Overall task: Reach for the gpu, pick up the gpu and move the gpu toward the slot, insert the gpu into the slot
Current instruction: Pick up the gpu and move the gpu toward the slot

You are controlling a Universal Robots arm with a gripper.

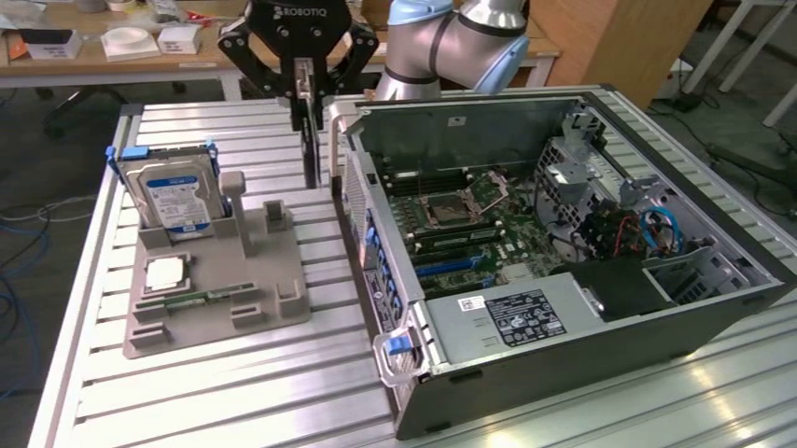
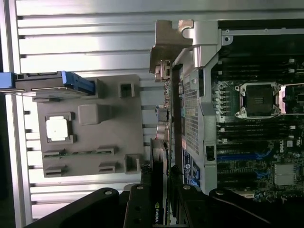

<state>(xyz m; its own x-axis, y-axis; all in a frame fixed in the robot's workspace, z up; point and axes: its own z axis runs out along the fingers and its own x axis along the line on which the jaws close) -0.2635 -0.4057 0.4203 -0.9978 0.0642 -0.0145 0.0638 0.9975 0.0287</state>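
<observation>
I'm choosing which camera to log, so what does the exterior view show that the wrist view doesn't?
Exterior view: the robot arm, the label face of the hard drive, blue cables inside the computer case. Wrist view: the gpu edge-on, with a small logo on it. Both: the tool shut on the gpu, the grey holder tray, the processor socket.

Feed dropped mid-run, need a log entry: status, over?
Gripper shut on gpu. Gpu hanging upright above table, outside case, not inserted. Rear wall between gpu and motherboard.
</observation>
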